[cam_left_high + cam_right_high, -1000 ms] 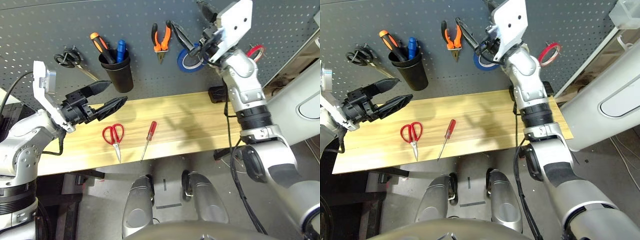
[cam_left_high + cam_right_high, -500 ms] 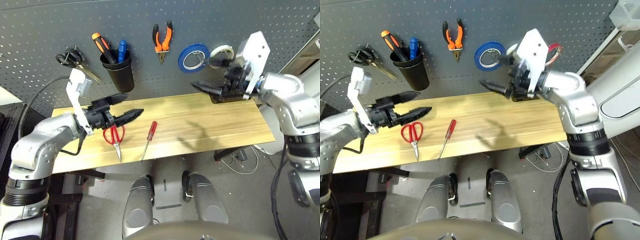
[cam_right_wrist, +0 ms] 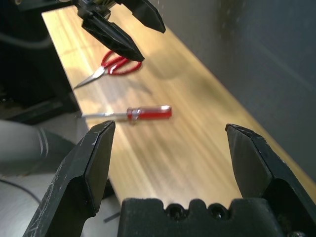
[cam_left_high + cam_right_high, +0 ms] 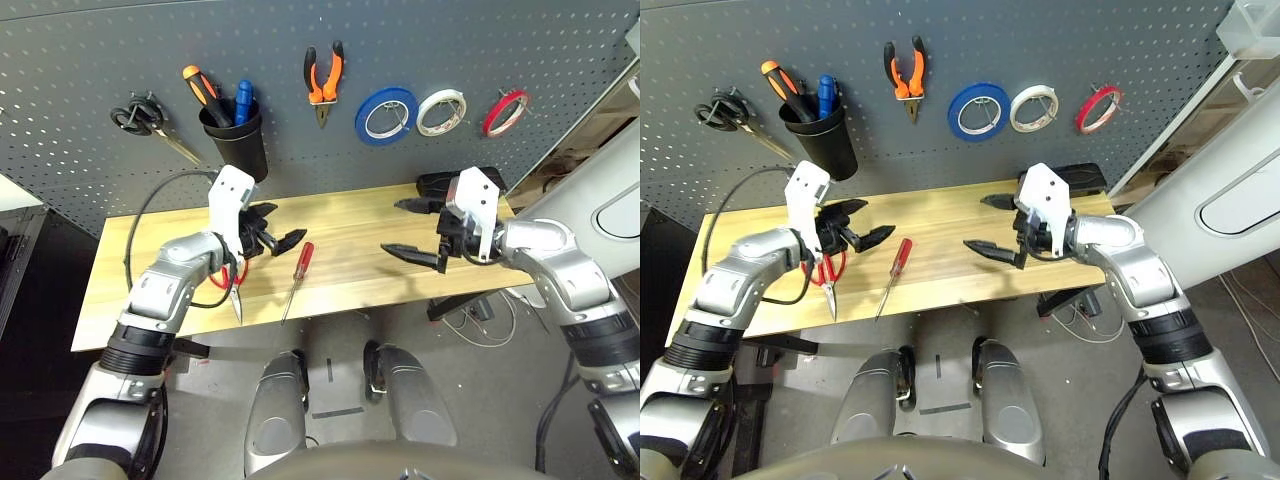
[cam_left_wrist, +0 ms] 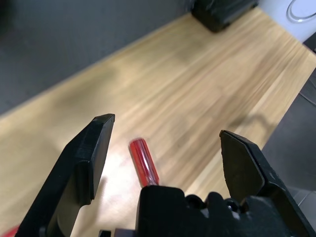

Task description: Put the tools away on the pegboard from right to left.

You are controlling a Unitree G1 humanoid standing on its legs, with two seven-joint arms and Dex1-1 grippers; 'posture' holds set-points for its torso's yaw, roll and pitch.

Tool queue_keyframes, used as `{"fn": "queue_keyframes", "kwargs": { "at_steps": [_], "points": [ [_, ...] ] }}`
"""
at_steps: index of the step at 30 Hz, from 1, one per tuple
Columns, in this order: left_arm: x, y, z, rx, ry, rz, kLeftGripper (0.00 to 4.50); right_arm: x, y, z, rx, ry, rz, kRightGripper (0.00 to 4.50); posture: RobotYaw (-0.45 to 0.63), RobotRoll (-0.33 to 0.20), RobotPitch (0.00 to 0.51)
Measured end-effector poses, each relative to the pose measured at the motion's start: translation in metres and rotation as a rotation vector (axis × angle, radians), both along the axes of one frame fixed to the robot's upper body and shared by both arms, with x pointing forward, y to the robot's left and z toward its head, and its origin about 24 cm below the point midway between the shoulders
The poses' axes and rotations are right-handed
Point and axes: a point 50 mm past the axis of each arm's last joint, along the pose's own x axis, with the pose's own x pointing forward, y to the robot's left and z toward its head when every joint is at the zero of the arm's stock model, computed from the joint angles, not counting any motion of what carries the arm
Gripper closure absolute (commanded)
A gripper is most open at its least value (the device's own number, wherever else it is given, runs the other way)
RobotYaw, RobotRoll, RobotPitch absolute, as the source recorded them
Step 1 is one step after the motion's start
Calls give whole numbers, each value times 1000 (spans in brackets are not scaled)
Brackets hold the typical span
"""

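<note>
On the dark grey pegboard [image 4: 80, 70] hang the thin red tape ring [image 4: 506, 111] at far right and the orange-and-black pliers [image 4: 323, 78]. The red-handled screwdriver [image 4: 298, 275] lies on the wooden table [image 4: 350, 225], with the red-handled scissors [image 4: 234, 290] just left of it, partly hidden by my left arm. My left gripper [image 4: 276, 226] hovers open over the scissors, fingertips close to the screwdriver's handle [image 5: 144, 163]. My right gripper [image 4: 408, 228] is open and empty above the table's right half, pointing left toward the screwdriver [image 3: 143, 113].
Black-handled scissors [image 4: 140, 118] hang at the board's left. A black cup [image 4: 236, 142] holds an orange-handled and a blue-handled tool. Blue tape [image 4: 385, 113] and white tape [image 4: 441, 111] hang between the pliers and red ring. A black box [image 4: 450, 182] sits at the table's back right.
My right arm dropped from the pegboard down to the table's right half. My left gripper swung right, from beyond the scissors to over them, near the screwdriver.
</note>
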Motion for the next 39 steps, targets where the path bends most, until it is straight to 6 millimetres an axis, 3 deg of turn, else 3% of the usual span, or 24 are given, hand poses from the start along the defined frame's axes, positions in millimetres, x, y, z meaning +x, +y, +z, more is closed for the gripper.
{"fn": "queue_keyframes", "kwargs": {
  "at_steps": [8, 15, 30, 33, 39],
  "points": [
    [7, -17, -33, 65, 112, 68, 0, -23, -15, -30, -44, 39, 17, 24, -162, 0, 226],
    [4, -25, -60, 123, 199, 90, 0, -36, -19, -44, -48, 67, 7, 24, -187, 0, 248],
    [10, -33, -95, 152, 269, 246, 0, -42, -19, -49, -44, 98, -14, 24, -237, 0, 263],
    [10, -36, -98, 142, 264, 259, 878, -44, -20, -47, -49, 99, -16, 0, -240, 0, 260],
    [11, -36, -98, 121, 259, 271, 3341, -43, -28, -41, -58, 86, -40, 0, -215, 0, 240]
  ]
}}
